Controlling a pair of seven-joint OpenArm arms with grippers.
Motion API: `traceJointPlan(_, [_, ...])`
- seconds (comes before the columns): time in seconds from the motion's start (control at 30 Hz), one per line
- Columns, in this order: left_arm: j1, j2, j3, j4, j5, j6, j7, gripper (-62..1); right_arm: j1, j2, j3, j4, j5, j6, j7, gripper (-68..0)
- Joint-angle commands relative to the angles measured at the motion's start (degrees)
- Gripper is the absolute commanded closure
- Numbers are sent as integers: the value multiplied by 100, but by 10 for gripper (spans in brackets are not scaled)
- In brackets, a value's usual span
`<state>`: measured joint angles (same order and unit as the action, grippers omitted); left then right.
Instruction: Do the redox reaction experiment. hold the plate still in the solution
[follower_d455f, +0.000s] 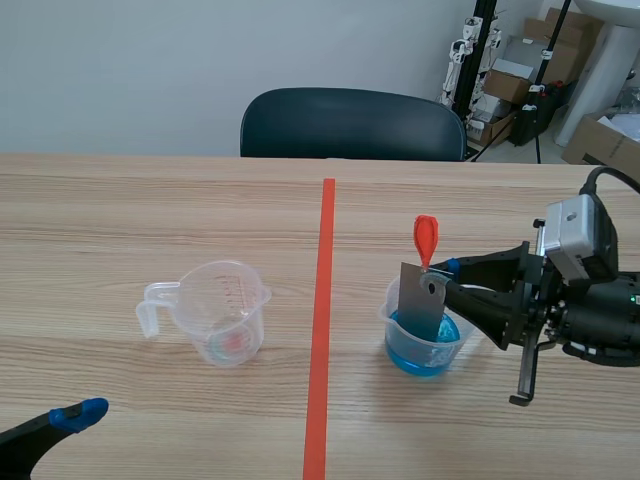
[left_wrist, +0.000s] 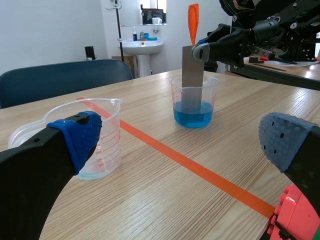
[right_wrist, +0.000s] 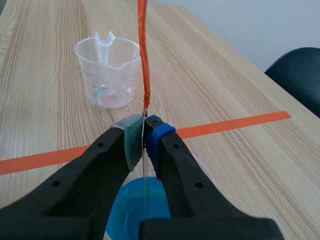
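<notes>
Right end effector (follower_d455f: 443, 277), in the scene view, reaches in from its side and is clamped on the upper edge of the metal plate (follower_d455f: 418, 305), just under the orange strip (follower_d455f: 425, 238) that sticks up from it. The plate stands upright with its long axis vertical. Its lower end is down in the blue solution (follower_d455f: 445, 335) inside the clear cup (follower_d455f: 392, 312), on that arm's side of the tape line. The empty measuring cup (follower_d455f: 225, 315) stands well apart across the line. Only one blue-padded finger of the left end effector (follower_d455f: 78, 413) shows here.

From the left wrist view, the left end effector (left_wrist: 182, 140) has its fingers spread wide with nothing between them, and the measuring cup (left_wrist: 107, 132) is just beside one finger. Ahead, the plate (left_wrist: 192, 75) hangs from the right end effector (left_wrist: 202, 50) into the cup (left_wrist: 212, 87). Whether it touches the cup's wall or bottom I cannot tell.

From the right wrist view, the plate (right_wrist: 144, 172) is edge-on, a thin line pinched between the pads of the right end effector (right_wrist: 144, 137). It drops straight below the grip into the solution (right_wrist: 131, 207). The right arm alone has it, so I judge the step needs no travel, only a steady wrist that leaves the plate vertical.
</notes>
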<state>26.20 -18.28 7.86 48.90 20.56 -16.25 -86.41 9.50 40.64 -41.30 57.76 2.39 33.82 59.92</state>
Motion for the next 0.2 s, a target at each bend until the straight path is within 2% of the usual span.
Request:
traceJointPlan(0.0, [61,-17,-15,103,-39,7,-262,-623,66,92,85,50,17,4,-61,-6])
traceJointPlan(0.17, [61,-17,-15,103,-39,7,-262,-623,66,92,85,50,17,4,-61,-6])
